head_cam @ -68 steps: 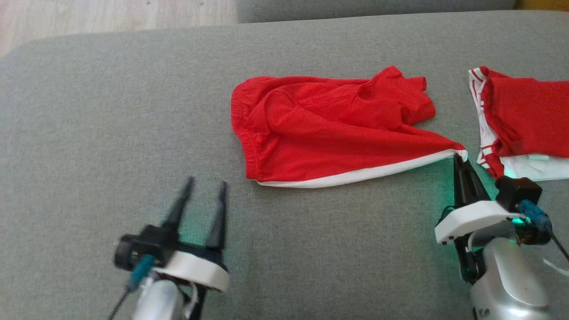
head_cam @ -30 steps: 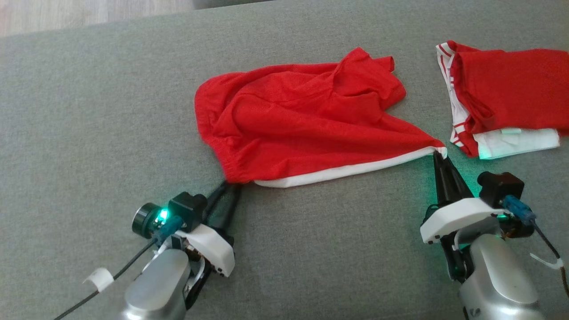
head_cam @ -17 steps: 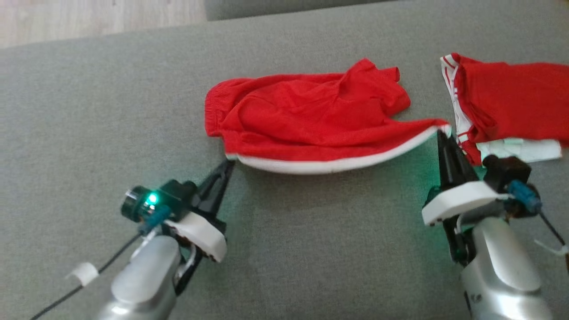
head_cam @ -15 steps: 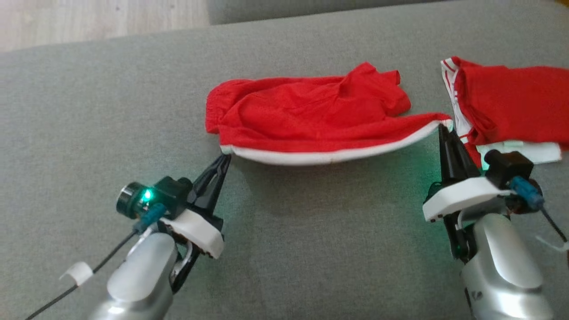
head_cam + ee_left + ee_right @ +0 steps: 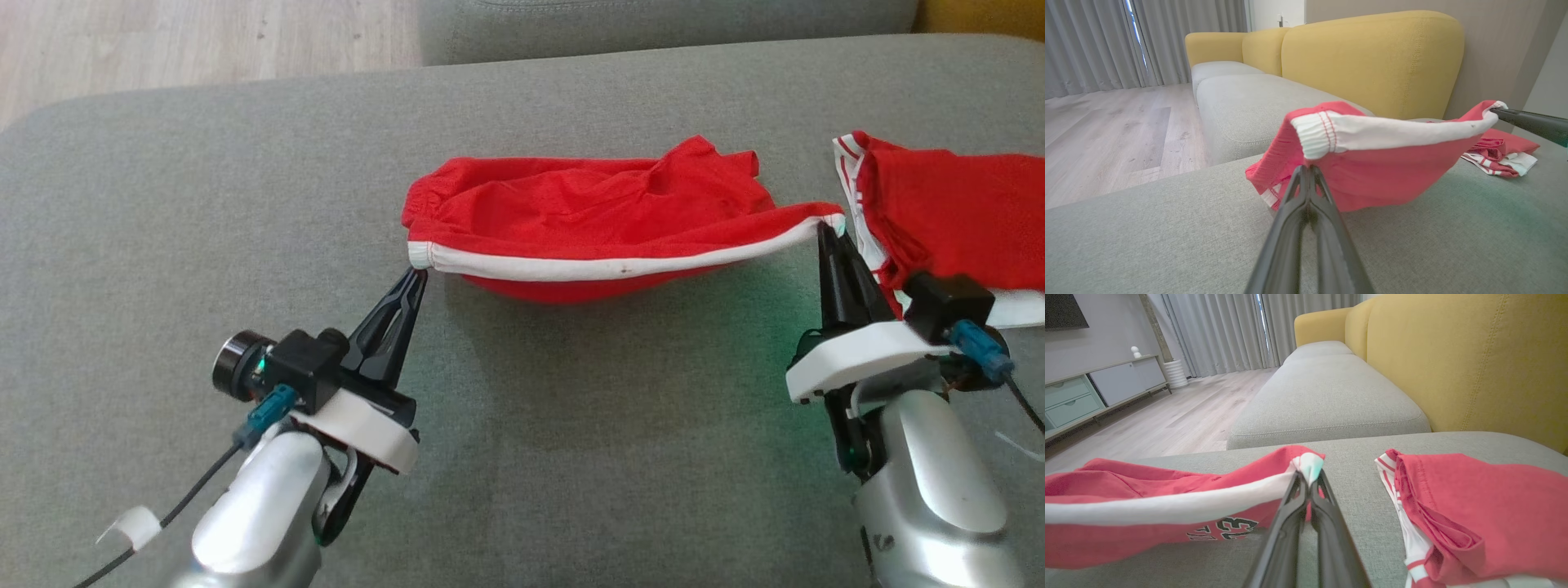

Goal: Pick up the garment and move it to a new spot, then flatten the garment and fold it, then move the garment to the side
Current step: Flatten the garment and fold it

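I am working over a broad grey sofa cushion, and the red garment is lying across its middle. The far part is resting on the fabric, while the near edge is hanging in the air between my two arms. A second red-and-white garment is lying folded at my right, just beside the first but apart from it.

My left gripper is pinching the left corner of the garment with its fingers pressed together. My right gripper is doing the same at the right corner. The white band is stretching nearly taut between the two pinches, and red cloth is sagging in a belly beneath it. In the right wrist view a dark printed number is showing on that hanging side.

I judge that I am doing the pick-up step, with the lift only partly made. The next move is asking me to raise both arms together and hold their spacing so the band does not go slack. I must also carry the cloth away from the neighbouring pile, toward bare cushion where it can be laid flat.
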You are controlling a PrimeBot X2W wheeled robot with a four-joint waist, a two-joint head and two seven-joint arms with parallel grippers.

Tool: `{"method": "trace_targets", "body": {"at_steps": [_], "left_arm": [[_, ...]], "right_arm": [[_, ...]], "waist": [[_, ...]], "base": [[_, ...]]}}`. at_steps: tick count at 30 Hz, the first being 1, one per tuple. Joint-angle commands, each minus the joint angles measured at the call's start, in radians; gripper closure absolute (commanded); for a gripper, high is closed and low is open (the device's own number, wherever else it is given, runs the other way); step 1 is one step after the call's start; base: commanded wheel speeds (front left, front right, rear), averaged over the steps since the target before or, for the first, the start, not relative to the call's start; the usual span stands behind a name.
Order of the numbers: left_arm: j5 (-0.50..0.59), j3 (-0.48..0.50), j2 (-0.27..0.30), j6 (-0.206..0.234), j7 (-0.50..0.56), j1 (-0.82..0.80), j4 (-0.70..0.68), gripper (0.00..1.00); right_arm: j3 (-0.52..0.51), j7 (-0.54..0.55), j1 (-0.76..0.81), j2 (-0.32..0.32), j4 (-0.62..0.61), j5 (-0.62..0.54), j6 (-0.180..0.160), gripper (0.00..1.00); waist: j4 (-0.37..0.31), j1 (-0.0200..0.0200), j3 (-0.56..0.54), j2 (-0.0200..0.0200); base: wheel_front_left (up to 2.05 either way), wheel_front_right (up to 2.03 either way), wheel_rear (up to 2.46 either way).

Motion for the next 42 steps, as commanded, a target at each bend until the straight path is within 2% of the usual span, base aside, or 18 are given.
{"method": "trace_targets", "body": {"at_steps": [1,12,18,25,34,42], "left_arm": [[0.003,0.050,0.029,0.007,-0.010,-0.027,-0.040,1.00],[0.023,0.090,0.044,0.033,-0.010,-0.010,-0.139,1.00],[0.046,0.112,0.058,0.033,-0.010,-0.031,-0.182,1.00],[0.036,0.140,0.076,0.020,0.001,-0.138,-0.210,1.00],[0.035,0.173,0.090,0.011,0.026,-0.324,-0.243,1.00],[0.018,0.190,0.100,0.024,0.052,-0.349,-0.305,1.00]], "right_arm": [[0.021,0.004,-0.009,-0.001,-0.041,0.008,0.007,1.00],[0.023,0.006,-0.009,-0.001,-0.096,0.000,0.007,1.00],[0.045,0.020,-0.059,-0.001,-0.154,-0.019,0.007,1.00],[0.084,0.078,-0.204,-0.006,-0.213,-0.068,0.007,1.00],[0.158,0.112,-0.389,-0.060,-0.236,-0.060,0.007,1.00],[0.169,0.129,-0.409,-0.077,-0.286,-0.037,0.007,1.00]], "waist": [[0.003,0.0001,-0.004,0.0000],[0.003,0.0001,-0.022,0.0000],[-0.004,0.0001,-0.044,0.0000],[-0.016,0.0001,-0.075,0.0000],[-0.027,0.0001,-0.120,0.0000],[-0.032,0.0001,-0.171,0.0000]], "base": [[0.00,0.00,0.00],[0.00,0.00,0.00],[0.00,0.00,0.00],[0.00,0.00,0.00],[0.00,0.00,0.00],[0.00,0.00,0.00]]}}
